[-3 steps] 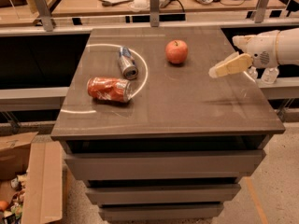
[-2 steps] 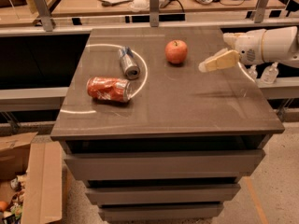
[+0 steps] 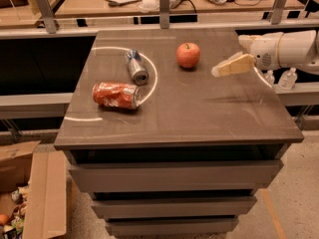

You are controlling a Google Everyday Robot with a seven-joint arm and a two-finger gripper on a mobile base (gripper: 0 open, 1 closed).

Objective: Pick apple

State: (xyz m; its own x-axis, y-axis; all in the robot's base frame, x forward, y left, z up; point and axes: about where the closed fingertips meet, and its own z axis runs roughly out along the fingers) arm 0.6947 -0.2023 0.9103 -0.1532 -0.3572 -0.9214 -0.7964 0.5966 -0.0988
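Observation:
The apple [image 3: 188, 55] is small, round and reddish-orange with a short dark stem. It stands upright on the dark brown table top [image 3: 199, 113], toward the back middle. My gripper [image 3: 223, 69] reaches in from the right on a white arm [image 3: 289, 49]. It hovers above the table, a short way to the right of the apple and slightly nearer the front, apart from it. It holds nothing that I can see.
A crushed red soda can [image 3: 115, 94] lies at the left of the table. A silver can [image 3: 136, 67] lies on its side behind it. An open cardboard box [image 3: 30, 193] sits on the floor at lower left. Small bottles [image 3: 288, 78] stand beyond the right edge.
My gripper has moved left across the table's right side, closer to the apple. The apple and both cans have not moved.

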